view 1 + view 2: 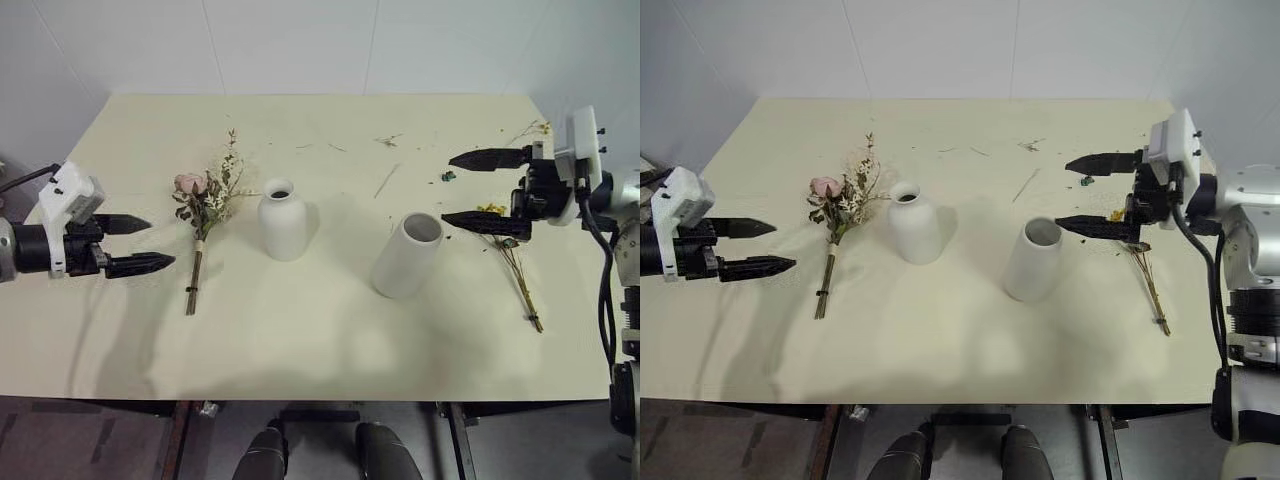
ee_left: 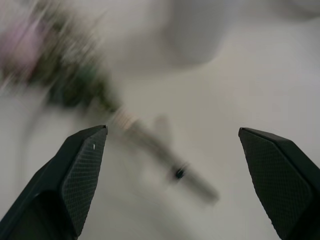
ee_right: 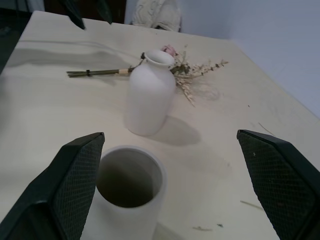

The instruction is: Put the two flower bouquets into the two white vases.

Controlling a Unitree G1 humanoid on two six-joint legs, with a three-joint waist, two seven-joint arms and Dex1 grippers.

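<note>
While both bouquets are lying flat on the cream table (image 1: 320, 360), the rose bouquet (image 1: 205, 205) is resting left of the bottle vase (image 1: 283, 226) and the yellow bouquet (image 1: 512, 255) right of the cylinder vase (image 1: 408, 254) (both upright); the left gripper (image 1: 138, 244) and right gripper (image 1: 487, 190) are hovering spread wide, empty.

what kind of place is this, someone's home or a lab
Probably a lab or test room, not a home: a bare cream table against plain white walls, set only with two white vases and two bouquets.
</note>
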